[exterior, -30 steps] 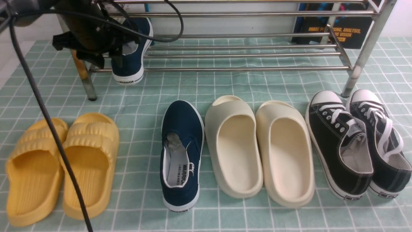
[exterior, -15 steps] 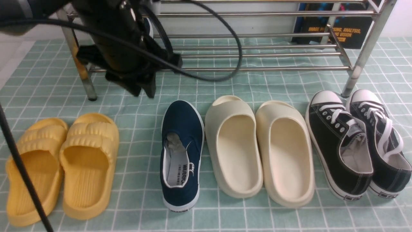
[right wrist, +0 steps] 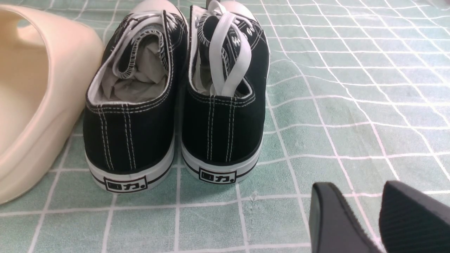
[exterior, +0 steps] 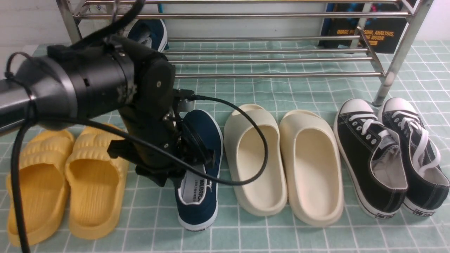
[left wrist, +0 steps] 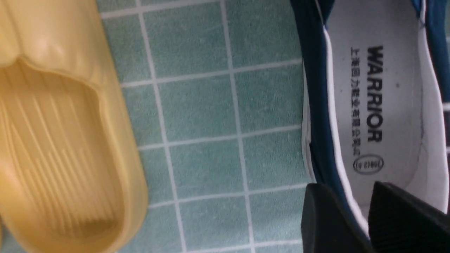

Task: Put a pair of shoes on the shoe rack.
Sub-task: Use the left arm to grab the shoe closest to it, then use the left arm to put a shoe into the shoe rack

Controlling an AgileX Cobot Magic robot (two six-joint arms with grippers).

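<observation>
Yellow slides (exterior: 95,186) beside navy shoe (exterior: 200,196), left end effector (left wrist: 346,211) open above, cream slides (exterior: 262,165) adjacent

The shoe rack (exterior: 274,75) was of shiny, smooth metal tubing, the navy slip-on (exterior: 202,211) of matt canvas-like cloth with a smooth white rubbery sole, and the yellow slides (exterior: 93,189) and cream slides (exterior: 314,172) of smooth, soft-sheened plastic.

place: unclear | footwear rows (exterior: 311,167), metal rack (exterior: 274,75), checked cloth (exterior: 267,233), imaging book (exterior: 364,33)
</observation>
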